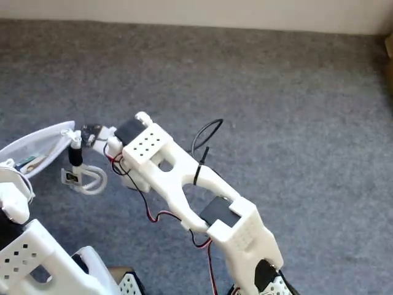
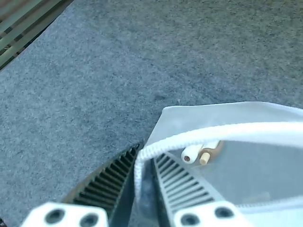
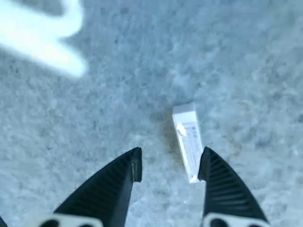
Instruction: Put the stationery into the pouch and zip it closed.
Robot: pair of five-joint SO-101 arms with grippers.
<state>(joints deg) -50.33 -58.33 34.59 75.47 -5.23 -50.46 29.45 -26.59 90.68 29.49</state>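
Observation:
A translucent white pouch lies at the left of the grey carpet with its mouth open. My left gripper is shut on the pouch's zipper edge, and small white and beige items show through its wall. A small white eraser with printed wrapping lies on the carpet just outside the pouch. My right gripper hovers open over it, with the eraser close to one finger. From above, the right gripper hangs beside the pouch mouth, with the eraser under it.
The left arm's body takes up the near left corner. The right arm crosses the middle from the near edge. Grey carpet stretches open to the right and back, up to a pale wall strip.

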